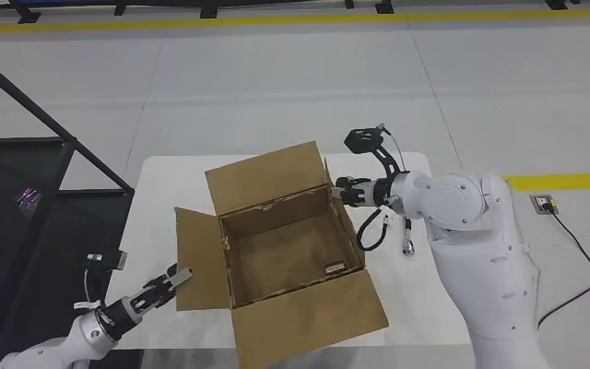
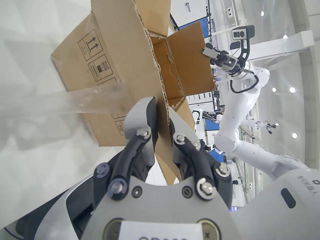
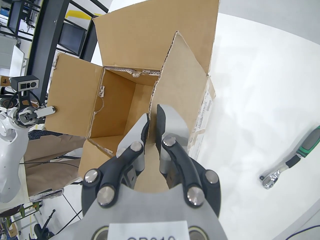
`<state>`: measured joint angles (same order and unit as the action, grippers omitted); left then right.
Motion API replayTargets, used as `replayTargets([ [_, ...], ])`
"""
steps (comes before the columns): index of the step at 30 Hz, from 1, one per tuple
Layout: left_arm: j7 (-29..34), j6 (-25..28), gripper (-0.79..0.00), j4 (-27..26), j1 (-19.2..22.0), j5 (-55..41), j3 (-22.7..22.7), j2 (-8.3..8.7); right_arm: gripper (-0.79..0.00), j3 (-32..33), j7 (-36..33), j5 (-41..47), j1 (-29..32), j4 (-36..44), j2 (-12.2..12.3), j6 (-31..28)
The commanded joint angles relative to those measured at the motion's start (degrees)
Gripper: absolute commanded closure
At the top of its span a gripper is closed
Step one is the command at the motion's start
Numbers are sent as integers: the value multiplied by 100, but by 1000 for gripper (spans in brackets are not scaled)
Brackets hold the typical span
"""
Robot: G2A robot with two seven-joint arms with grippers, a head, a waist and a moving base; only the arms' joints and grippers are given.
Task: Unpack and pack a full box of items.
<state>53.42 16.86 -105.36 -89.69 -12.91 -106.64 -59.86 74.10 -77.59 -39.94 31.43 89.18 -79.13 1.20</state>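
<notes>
Table point(image 1: 161, 184) bears arrow-marked box point(image 2: 100, 58); left hand point(image 2: 162, 108), right hand point(image 3: 153, 116) grip flaps point(image 3: 180, 71).

A brown cardboard box point(image 1: 286, 254) stands upright mid-table point(image 1: 166, 184), open, with its four torn-edged flaps spread: broad ones at 12 and 6 o'clock, a narrower one leaning out at 9, one nearly upright at 3. A small metallic item point(image 1: 333, 268) lies on the box floor toward 4 o'clock. A green-handled ratchet point(image 3: 291, 162) lies flat at the box's 3 o'clock, apart from it.
</notes>
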Motion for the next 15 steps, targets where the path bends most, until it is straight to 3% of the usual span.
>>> replayTargets([
  [1, 112, -49, 0, 25, 15, -127, -10, 12, 0, -45, -85, 5, -64, -79, 10, 40],
  [7, 118, -39, 0, 87, 42, -142, -57, 41, 0, -185, -57, 49, -256, -331, 29, 49],
  [15, -744, 451, 0, 37, -79, 481, 21, 17, 0, -325, 733, -171, 111, 154, 90, -511],
])
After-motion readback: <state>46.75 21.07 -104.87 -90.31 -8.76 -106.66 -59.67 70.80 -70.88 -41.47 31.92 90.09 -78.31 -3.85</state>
